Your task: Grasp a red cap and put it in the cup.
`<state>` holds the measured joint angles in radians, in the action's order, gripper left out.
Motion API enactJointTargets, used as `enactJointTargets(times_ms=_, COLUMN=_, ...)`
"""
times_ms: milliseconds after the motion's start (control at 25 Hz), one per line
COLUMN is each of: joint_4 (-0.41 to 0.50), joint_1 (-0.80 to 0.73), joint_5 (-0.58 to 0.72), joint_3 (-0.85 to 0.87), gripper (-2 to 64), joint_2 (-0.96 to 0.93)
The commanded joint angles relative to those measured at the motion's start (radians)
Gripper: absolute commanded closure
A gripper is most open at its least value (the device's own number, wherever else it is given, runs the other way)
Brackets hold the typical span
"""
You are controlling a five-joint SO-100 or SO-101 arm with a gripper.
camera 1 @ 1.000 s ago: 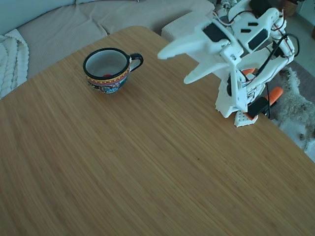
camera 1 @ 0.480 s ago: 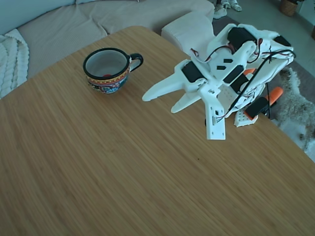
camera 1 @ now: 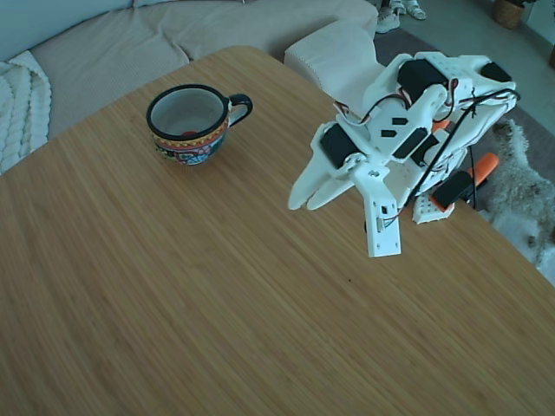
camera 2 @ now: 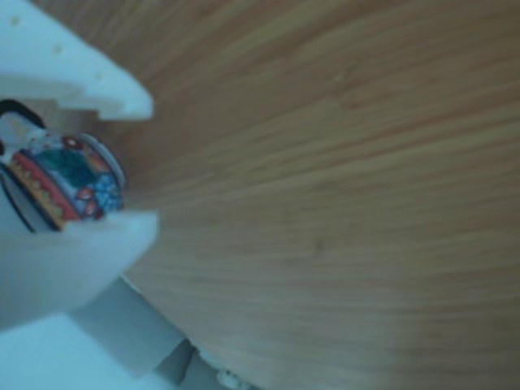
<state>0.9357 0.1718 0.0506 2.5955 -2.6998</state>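
Observation:
The cup (camera 1: 191,121) stands upright at the back left of the wooden table (camera 1: 217,286), its black handle pointing right. A sliver of the red cap (camera 1: 188,134) shows inside it, low against the near wall. My white gripper (camera 1: 303,204) hovers over the table well to the right of the cup, fingers pointing down-left and empty. In the other view, blurred, the gripper (camera 2: 146,166) is nearly closed, with the cup's patterned band (camera 2: 69,183) seen through the gap between the fingers.
The arm's base is clamped at the table's right edge with orange clamp handles (camera 1: 481,165). A beige sofa (camera 1: 130,43) and a white knit blanket (camera 1: 17,104) lie behind the table. Something white and fluffy (camera 1: 525,195) lies off the right edge.
The arm folded down from a raised pose; the gripper dropped towards the table, barely moving sideways. Its fingers stand closer together than before. The cup has not moved.

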Motion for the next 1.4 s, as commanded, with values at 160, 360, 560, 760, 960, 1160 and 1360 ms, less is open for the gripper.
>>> enactJointTargets(times_ms=160, joint_4=-0.025, joint_1=-0.014, joint_5=0.003, joint_3=0.117, gripper=61.8, joint_2=-0.224)
enactJointTargets(times_ms=360, joint_4=-0.014, joint_1=-0.032, joint_5=0.002, joint_3=0.166, gripper=61.8, joint_2=-0.278)
enactJointTargets(times_ms=560, joint_4=-0.025, joint_1=-0.038, joint_5=-0.002, joint_3=0.190, gripper=61.8, joint_2=-0.279)
enactJointTargets(times_ms=760, joint_4=-0.023, joint_1=-0.035, joint_5=0.000, joint_3=0.189, gripper=61.8, joint_2=-0.279)
enactJointTargets(times_ms=960, joint_4=-0.023, joint_1=-0.029, joint_5=-0.005, joint_3=0.189, gripper=61.8, joint_2=-0.279)
enactJointTargets(times_ms=1160, joint_4=-0.023, joint_1=-0.034, joint_5=0.000, joint_3=0.189, gripper=61.8, joint_2=-0.279)
enactJointTargets(times_ms=1360, joint_4=-0.023, joint_1=-0.035, joint_5=0.000, joint_3=0.189, gripper=61.8, joint_2=-0.279)
